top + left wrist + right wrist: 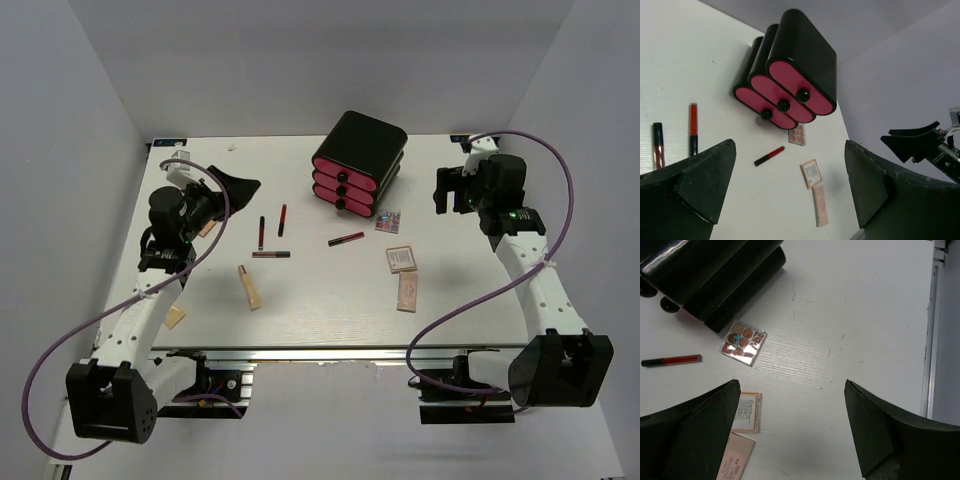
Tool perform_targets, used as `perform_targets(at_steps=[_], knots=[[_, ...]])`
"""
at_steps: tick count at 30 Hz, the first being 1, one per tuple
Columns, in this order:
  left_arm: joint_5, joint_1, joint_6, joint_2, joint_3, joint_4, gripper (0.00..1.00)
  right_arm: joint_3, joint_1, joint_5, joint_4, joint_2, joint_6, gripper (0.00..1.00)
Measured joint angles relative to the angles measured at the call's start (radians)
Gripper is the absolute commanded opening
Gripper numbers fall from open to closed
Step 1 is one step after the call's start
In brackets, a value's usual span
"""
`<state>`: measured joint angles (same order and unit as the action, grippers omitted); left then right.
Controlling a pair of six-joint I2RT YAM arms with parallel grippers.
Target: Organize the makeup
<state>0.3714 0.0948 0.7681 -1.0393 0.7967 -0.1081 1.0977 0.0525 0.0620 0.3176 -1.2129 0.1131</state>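
The makeup lies scattered mid-table. Three thin sticks [271,254] lie left of centre and a red stick [346,238] lies in front of the drawers. A beige tube [249,287] rests nearer the front. A small mirrored palette [743,342], a square beige palette [400,259] and a long beige palette [407,292] lie to the right. My left gripper [790,145] hangs open at the table's left, above and left of the sticks, holding nothing. My right gripper [791,385] hangs open at the right, over bare table beside the palettes.
A black box with three pink drawers [358,163], all shut, stands at the back centre. A small beige piece [175,317] lies by the left arm near the front edge. The table's right edge [930,340] runs close to my right gripper. Grey walls enclose the table.
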Motion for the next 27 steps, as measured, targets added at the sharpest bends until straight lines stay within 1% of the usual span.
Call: perform_targets(at_steps=[1,3,5,6,7,8,9,10,11,12,13,15,16,17,18,19,20,21,23,27], knots=[[0.003,0.007,0.008,-0.017,0.001,-0.009,0.98,0.000,0.000,0.025,0.000,-0.004,0.017,0.89],[0.003,0.034,0.018,-0.055,0.003,-0.018,0.93,0.000,0.000,0.093,0.004,-0.006,0.109,0.89],[0.002,0.072,0.031,-0.101,0.013,-0.021,0.73,0.009,0.003,0.210,0.038,-0.006,0.240,0.90],[-0.001,0.093,0.037,-0.130,0.024,-0.023,0.55,0.016,0.016,0.259,0.059,-0.006,0.314,0.90],[-0.002,0.114,0.043,-0.159,0.039,-0.022,0.18,0.023,0.037,0.291,0.079,-0.006,0.381,0.90],[-0.009,0.135,0.052,-0.189,0.054,-0.024,0.06,0.027,0.073,0.307,0.092,-0.006,0.433,0.89],[-0.018,0.154,0.058,-0.216,0.067,-0.026,0.01,0.033,0.120,0.321,0.101,-0.006,0.485,0.89],[-0.029,0.174,0.065,-0.242,0.084,-0.026,0.01,0.036,0.172,0.332,0.108,-0.007,0.529,0.89],[-0.044,0.193,0.074,-0.267,0.097,-0.029,0.08,0.042,0.220,0.343,0.117,-0.010,0.567,0.89],[-0.060,0.208,0.083,-0.288,0.107,-0.036,0.17,0.051,0.259,0.359,0.129,-0.014,0.591,0.89],[-0.074,0.221,0.090,-0.305,0.111,-0.044,0.21,0.062,0.291,0.374,0.131,-0.023,0.599,0.88],[-0.103,0.249,0.121,-0.344,0.113,-0.080,0.34,0.112,0.322,0.398,0.132,-0.064,0.557,0.70],[-0.115,0.261,0.132,-0.363,0.114,-0.097,0.37,0.163,0.325,0.409,0.137,-0.103,0.513,0.56],[-0.128,0.275,0.147,-0.386,0.117,-0.116,0.40,0.217,0.326,0.414,0.132,-0.143,0.469,0.31],[-0.141,0.288,0.161,-0.413,0.124,-0.137,0.41,0.287,0.326,0.415,0.122,-0.199,0.406,0.27],[-0.156,0.301,0.175,-0.447,0.136,-0.157,0.43,0.338,0.327,0.415,0.095,-0.242,0.347,0.27],[-0.165,0.310,0.183,-0.475,0.148,-0.170,0.46,0.365,0.328,0.410,0.063,-0.270,0.303,0.42],[-0.177,0.321,0.195,-0.505,0.164,-0.181,0.47,0.382,0.330,0.401,0.039,-0.290,0.255,0.52],[-0.199,0.341,0.224,-0.557,0.191,-0.209,0.47,0.415,0.333,0.379,0.020,-0.325,0.195,0.60],[-0.232,0.365,0.289,-0.636,0.216,-0.274,0.47,0.551,0.342,0.359,0.019,-0.446,0.150,0.65]])
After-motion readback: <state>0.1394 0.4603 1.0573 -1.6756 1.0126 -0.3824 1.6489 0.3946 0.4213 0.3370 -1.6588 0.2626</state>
